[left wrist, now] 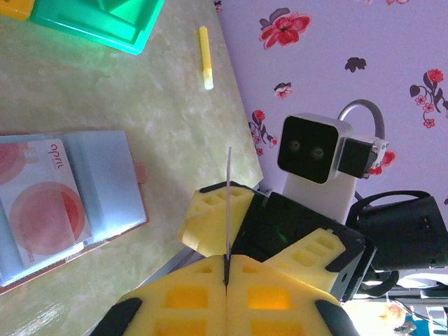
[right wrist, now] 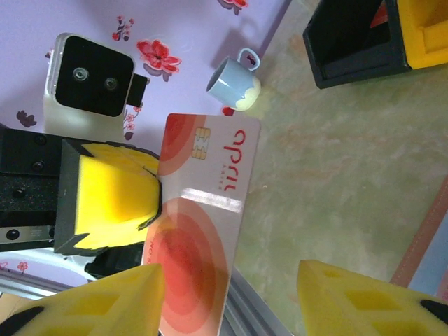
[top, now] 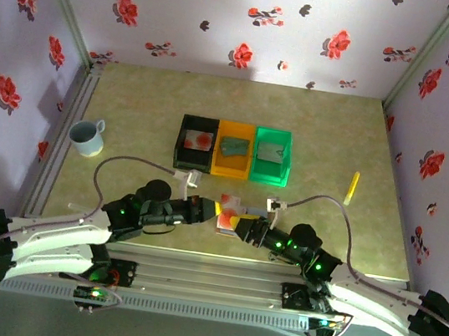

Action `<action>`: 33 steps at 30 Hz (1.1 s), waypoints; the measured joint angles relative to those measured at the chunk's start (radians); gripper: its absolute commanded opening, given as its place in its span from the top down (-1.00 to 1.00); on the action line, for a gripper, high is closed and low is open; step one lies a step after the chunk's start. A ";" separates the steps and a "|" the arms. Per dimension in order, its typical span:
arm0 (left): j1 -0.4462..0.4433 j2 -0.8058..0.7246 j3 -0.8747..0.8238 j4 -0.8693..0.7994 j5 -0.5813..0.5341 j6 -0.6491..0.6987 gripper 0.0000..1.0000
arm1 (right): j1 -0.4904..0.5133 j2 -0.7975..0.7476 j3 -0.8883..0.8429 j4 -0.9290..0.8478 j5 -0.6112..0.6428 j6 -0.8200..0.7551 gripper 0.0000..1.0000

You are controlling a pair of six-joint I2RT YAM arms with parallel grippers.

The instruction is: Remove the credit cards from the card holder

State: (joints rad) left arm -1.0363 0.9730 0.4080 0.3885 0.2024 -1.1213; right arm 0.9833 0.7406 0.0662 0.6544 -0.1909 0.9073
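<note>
Counter [top: 316, 232] surface, pale green and marbled, is carrying every item, with flowered walls enclosing it on three sides. Both arms are reaching in from the near edge and meeting just in front of centre. Three bins are standing side by side at mid-counter: the black bin [top: 180, 144] on the left, the orange bin [top: 231, 171] in the middle and the green bin [top: 286, 160] on the right. The card holder [top: 228, 216] is lying open flat on the counter near the front edge, between the two grippers; in the left wrist view its blue-grey inside [left wrist: 105, 182] is facing up, with one credit card [left wrist: 45, 203] sitting in it. The left gripper [top: 216, 210] is keeping its jaws pressed together on a second credit card [right wrist: 203, 231], pinching it by one long edge and holding it clear of the counter; in the left wrist view this card is showing edge-on [left wrist: 228, 210], rising from the closed fingertips [left wrist: 227, 269]. The right gripper [top: 241, 225] is facing that card with its jaws spread wide [right wrist: 238, 308], gripping nothing. The blue mug [top: 87, 136] is standing upright at the left side of the counter. A third card [top: 199, 140] is lying inside the black bin. The yellow marker [top: 353, 187] is lying on the counter to the right of the green bin, well apart from the card holder.
</note>
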 measured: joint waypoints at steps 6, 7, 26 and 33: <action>-0.018 0.005 -0.008 0.021 -0.012 -0.006 1.00 | 0.012 0.000 0.000 0.030 0.000 0.000 0.25; -0.020 0.007 -0.009 0.024 -0.014 -0.006 1.00 | 0.015 0.000 0.000 0.033 -0.001 0.000 0.28; -0.025 0.010 -0.019 0.041 -0.042 -0.007 0.97 | 0.026 -0.004 0.000 0.038 0.004 -0.003 0.92; -0.022 -0.010 -0.020 -0.016 -0.053 -0.004 0.26 | 0.037 -0.026 0.000 0.010 0.004 -0.011 1.00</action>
State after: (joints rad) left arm -1.0580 0.9634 0.3878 0.3725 0.1490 -1.1255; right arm 1.0203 0.7147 0.0666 0.6647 -0.1867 0.8963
